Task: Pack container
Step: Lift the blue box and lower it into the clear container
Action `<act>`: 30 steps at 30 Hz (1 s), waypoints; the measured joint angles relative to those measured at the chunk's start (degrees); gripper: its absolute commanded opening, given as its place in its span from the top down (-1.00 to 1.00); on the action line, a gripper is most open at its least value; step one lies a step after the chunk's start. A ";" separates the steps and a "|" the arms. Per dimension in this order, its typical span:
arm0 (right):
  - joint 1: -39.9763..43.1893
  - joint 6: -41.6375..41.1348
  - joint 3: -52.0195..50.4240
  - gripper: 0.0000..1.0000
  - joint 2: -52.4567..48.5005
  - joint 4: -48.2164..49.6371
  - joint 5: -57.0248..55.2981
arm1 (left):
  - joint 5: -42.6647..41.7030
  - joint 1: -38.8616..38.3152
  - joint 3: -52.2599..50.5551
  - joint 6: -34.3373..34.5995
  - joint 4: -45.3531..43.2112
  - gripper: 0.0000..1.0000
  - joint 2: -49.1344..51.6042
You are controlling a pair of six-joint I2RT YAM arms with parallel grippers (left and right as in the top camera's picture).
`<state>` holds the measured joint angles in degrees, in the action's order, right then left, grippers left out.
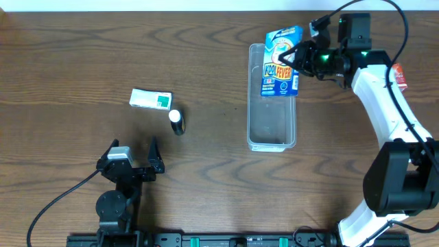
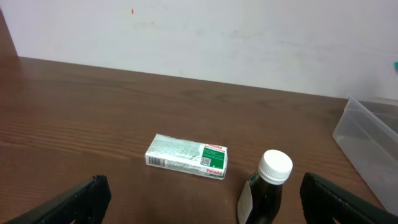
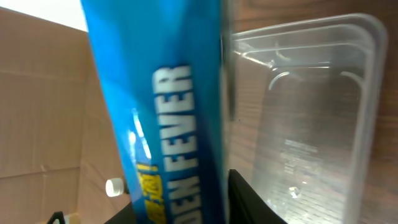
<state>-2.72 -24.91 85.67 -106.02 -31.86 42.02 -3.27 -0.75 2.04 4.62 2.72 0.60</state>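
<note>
The container [image 1: 271, 123] is a long clear plastic bin right of the table's middle; it also shows in the right wrist view [image 3: 311, 124] and at the edge of the left wrist view [image 2: 373, 137]. My right gripper [image 1: 298, 58] is partly open around a blue packet [image 1: 281, 62] marked "FEVER" [image 3: 168, 124], held over the bin's far end. My left gripper [image 1: 134, 156] is open and empty near the front left. A white-and-green box [image 1: 151, 99] [image 2: 186, 155] and a dark bottle with a white cap [image 1: 177, 121] [image 2: 266, 186] lie ahead of it.
A small red object [image 1: 398, 75] lies at the far right beside the right arm. The bin's near half holds nothing.
</note>
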 measured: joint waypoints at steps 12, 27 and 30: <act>-1.60 -0.52 0.00 -0.03 -0.11 1.90 0.63 | 0.00 0.00 0.00 0.00 0.00 -0.96 0.00; -8.15 3.48 0.00 0.98 -0.11 0.00 -7.26 | 0.00 0.00 0.00 0.00 0.00 -0.96 0.00; -12.33 4.70 0.00 0.98 -0.11 -0.74 -14.05 | 0.00 0.00 0.00 0.00 0.00 -0.96 0.00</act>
<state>-15.05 -20.21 85.67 -106.13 -32.60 27.97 -3.27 -0.75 2.04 4.62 2.72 0.60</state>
